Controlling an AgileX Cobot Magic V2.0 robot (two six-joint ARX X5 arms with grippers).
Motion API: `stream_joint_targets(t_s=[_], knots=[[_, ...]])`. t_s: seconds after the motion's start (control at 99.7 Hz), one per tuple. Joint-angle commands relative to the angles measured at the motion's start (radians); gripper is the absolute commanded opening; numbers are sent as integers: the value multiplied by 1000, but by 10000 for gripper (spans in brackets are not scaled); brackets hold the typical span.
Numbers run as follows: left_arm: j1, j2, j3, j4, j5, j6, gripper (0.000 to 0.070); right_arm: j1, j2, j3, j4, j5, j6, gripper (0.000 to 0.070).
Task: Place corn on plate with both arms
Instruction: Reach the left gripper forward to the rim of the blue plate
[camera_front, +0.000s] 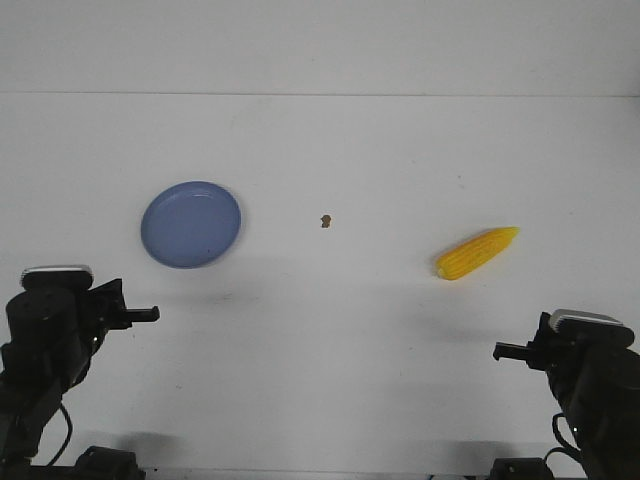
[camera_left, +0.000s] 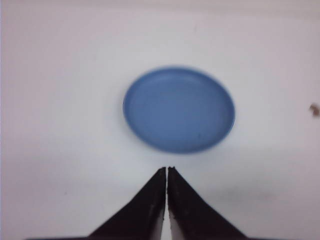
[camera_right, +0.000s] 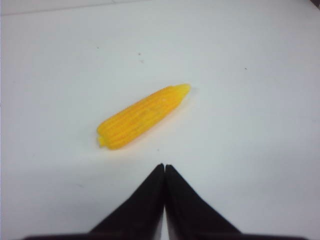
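Note:
The yellow corn lies on the white table at the right, its tip pointing away to the right. It also shows in the right wrist view, just beyond my right gripper, which is shut and empty. The periwinkle-blue plate sits empty at the left. It fills the middle of the left wrist view, just beyond my left gripper, also shut and empty. In the front view the left gripper and right gripper hover near the table's front corners.
A tiny brown speck lies on the white table between plate and corn; it shows at the edge of the left wrist view. The table's far edge meets a pale wall.

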Motion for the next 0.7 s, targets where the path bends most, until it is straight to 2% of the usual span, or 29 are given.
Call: stream_joint_targets(t_s=[0.0,0.261,0.321,0.381,0.482,0.542,0.592,0.692], knots=[[-1,29,25,-2,-5,12,15,0,10,19,14,-3,-2,0],[-3,48,26,0,-4,11,16,0,0,19,7,-3,-4,0],[-3,44,26,0,-4,11,26,0,0,19,6,-3,-4,23],[-3,43,26,0,-4,11,93,0,0,19,0,-3,-4,117],[-3,37,26,0,-4,-8,316,0,0,19,-8,-3,-4,404],[-3,35,26,0,-4,-10,400,0,0,19,-12,-3,-4,532],[-3,33,26,0,-4,-11,429,0,0,19,-14,-3,-3,583],[-3,31,26,0,-4,-32,429,0,0,19,-13,-2,-3,588]])
